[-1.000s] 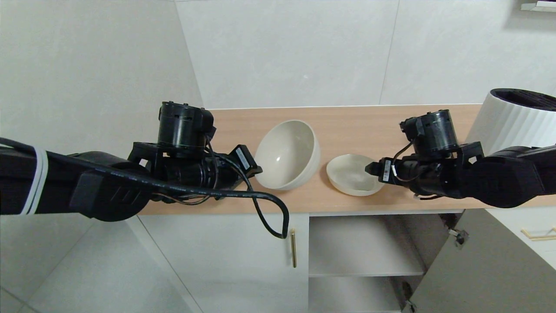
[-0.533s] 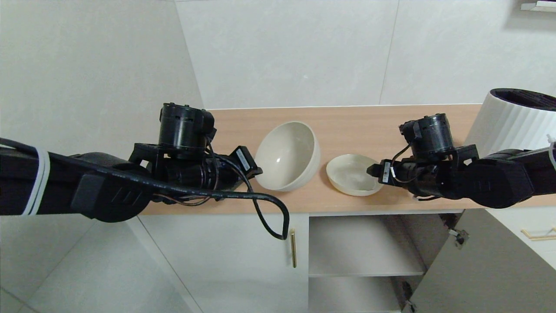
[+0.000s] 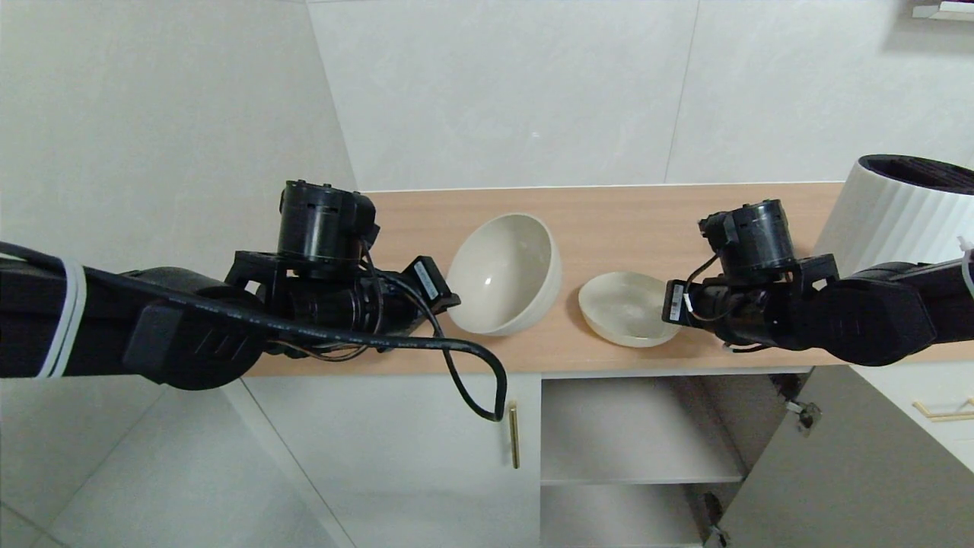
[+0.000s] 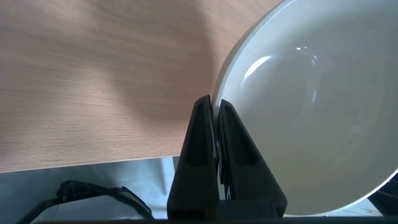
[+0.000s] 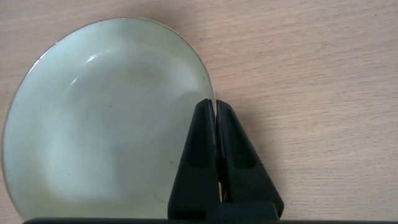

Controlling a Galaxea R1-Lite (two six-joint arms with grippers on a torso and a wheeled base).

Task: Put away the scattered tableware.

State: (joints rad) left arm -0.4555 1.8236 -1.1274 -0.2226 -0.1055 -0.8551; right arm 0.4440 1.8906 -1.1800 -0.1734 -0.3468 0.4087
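A large cream bowl is tipped on its side over the wooden countertop. My left gripper is shut on its near rim, and in the left wrist view the two fingers pinch that rim of the bowl. To the right of the bowl a small pale shallow dish lies near the counter's front edge. My right gripper is shut on the dish's right rim. In the right wrist view the gripper clamps the edge of the dish.
A white ribbed container stands at the counter's right end, close behind my right arm. Below the counter a cabinet stands open with bare shelves, its door swung out to the right. A gold handle marks the closed door on the left.
The small dish has shifted slightly to the right and lies flatter, with my right gripper now shut on its rim. The left arm and the bowl have stayed put.
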